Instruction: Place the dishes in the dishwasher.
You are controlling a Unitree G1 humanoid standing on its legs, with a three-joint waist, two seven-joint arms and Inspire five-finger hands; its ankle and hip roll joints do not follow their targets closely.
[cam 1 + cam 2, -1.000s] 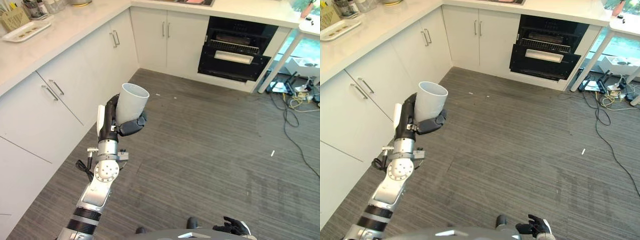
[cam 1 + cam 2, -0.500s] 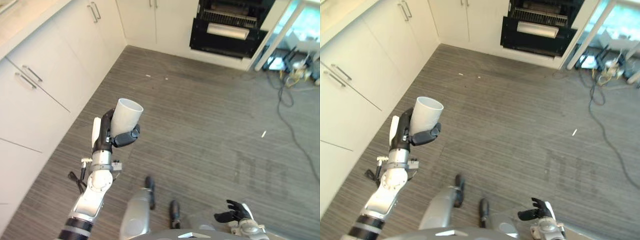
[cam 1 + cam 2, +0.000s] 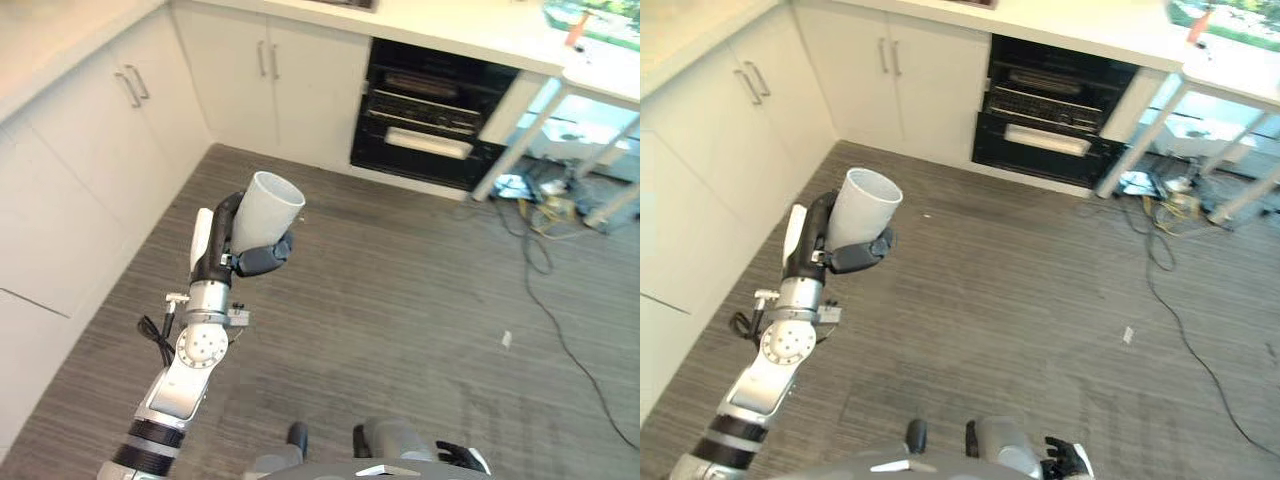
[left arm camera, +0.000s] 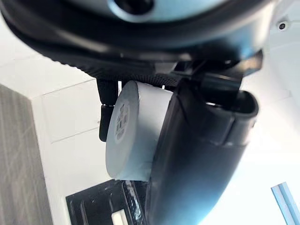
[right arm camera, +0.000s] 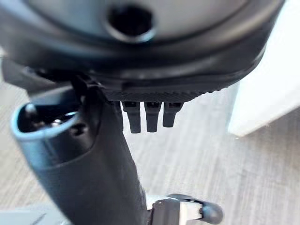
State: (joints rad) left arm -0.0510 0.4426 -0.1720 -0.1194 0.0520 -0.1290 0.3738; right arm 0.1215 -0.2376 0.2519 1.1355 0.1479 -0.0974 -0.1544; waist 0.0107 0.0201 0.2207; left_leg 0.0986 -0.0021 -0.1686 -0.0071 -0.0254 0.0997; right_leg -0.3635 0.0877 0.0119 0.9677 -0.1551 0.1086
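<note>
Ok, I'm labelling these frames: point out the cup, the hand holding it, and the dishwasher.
cup (image 3: 266, 208), left eye view, on its white side wall.
left hand (image 3: 262, 258), left eye view, on the dark fingers curled round the cup's base.
dishwasher (image 3: 430, 143), left eye view, on the pale strip on its dark front.

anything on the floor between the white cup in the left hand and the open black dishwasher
Nothing visible: the left hand holds the white cup, and bare grey wood-look floor runs to the open black dishwasher. Loose cables lie off to its right.
</note>
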